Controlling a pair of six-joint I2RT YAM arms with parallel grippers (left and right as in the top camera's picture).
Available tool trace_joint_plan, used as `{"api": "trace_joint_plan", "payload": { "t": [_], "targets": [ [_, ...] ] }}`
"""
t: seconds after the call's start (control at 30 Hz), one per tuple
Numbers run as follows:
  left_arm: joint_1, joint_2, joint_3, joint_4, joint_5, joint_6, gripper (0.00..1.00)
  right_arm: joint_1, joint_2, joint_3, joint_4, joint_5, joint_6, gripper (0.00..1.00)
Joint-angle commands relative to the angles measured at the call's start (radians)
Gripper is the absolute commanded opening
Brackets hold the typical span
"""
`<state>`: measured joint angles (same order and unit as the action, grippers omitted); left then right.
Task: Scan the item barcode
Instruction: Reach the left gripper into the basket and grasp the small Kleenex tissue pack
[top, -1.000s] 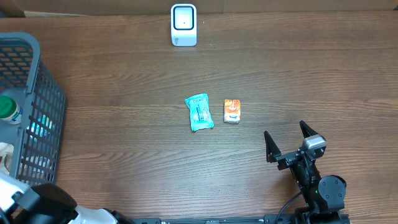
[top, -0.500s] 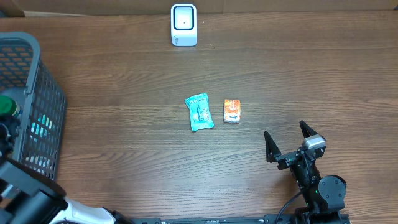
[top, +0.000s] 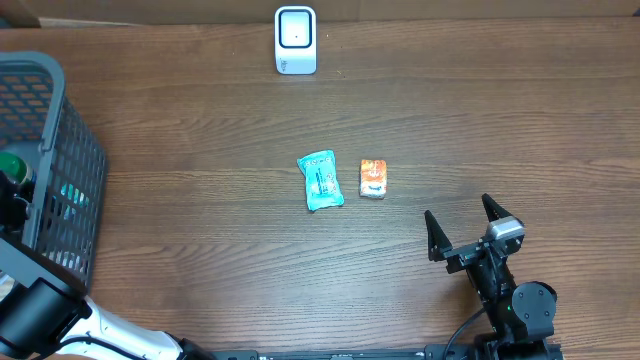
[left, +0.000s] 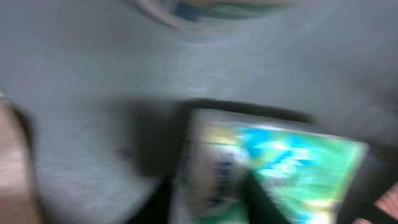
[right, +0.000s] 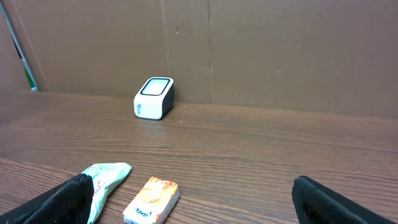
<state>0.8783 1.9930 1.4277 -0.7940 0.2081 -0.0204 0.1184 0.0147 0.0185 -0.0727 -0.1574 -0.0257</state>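
We judge the scan barely begun: nothing is at the scanner (top: 295, 40), which stands alone at the far edge of the surface (top: 200, 130). The left fingers (top: 12, 200) are down inside the basket (top: 70, 130) at the left edge, close over a green-and-blue packet (left: 273, 162) (that view is too blurred for us to tell whether they are open, closed or gripping it). The right fingers (top: 432, 238) stand spread wide and empty near the near-right corner. A teal packet (top: 320, 181) and an orange packet (top: 373, 178) lie mid-surface, just beside each other — whether scanned, we cannot say. What remains is lifting an item and presenting its barcode.
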Motion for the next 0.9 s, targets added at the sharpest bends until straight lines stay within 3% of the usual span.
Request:
{"api": "trace_joint_plan", "payload": {
  "t": [0.0,0.17,0.4,0.6,0.8,0.83,0.87],
  "targets": [
    [-0.002,0.064,-0.010,-0.011,-0.031,0.021,0.04,0.004,-0.011,-0.010,0.003,0.000,0.002,1.00],
    [-0.002,0.050,0.024,-0.082,-0.031,0.021,0.04,0.004,-0.011,-0.010,0.003,0.000,0.002,1.00],
    [-0.002,-0.012,0.222,-0.287,-0.032,0.006,0.04,0.004,-0.011,-0.010,0.003,0.000,0.002,1.00],
    [-0.002,-0.150,0.395,-0.376,-0.031,-0.125,0.04,0.004,-0.011,-0.010,0.003,0.000,0.002,1.00],
    [-0.004,-0.311,0.434,-0.373,-0.027,-0.205,0.04,0.004,-0.011,-0.010,0.003,0.000,0.002,1.00],
    [-0.005,-0.322,0.434,-0.377,-0.027,-0.205,0.12,0.004,-0.011,-0.010,0.003,0.000,0.002,1.00],
    [-0.005,-0.326,0.434,-0.385,-0.027,-0.204,0.31,0.004,-0.012,-0.010,0.003,0.000,0.002,1.00]
  ]
}}
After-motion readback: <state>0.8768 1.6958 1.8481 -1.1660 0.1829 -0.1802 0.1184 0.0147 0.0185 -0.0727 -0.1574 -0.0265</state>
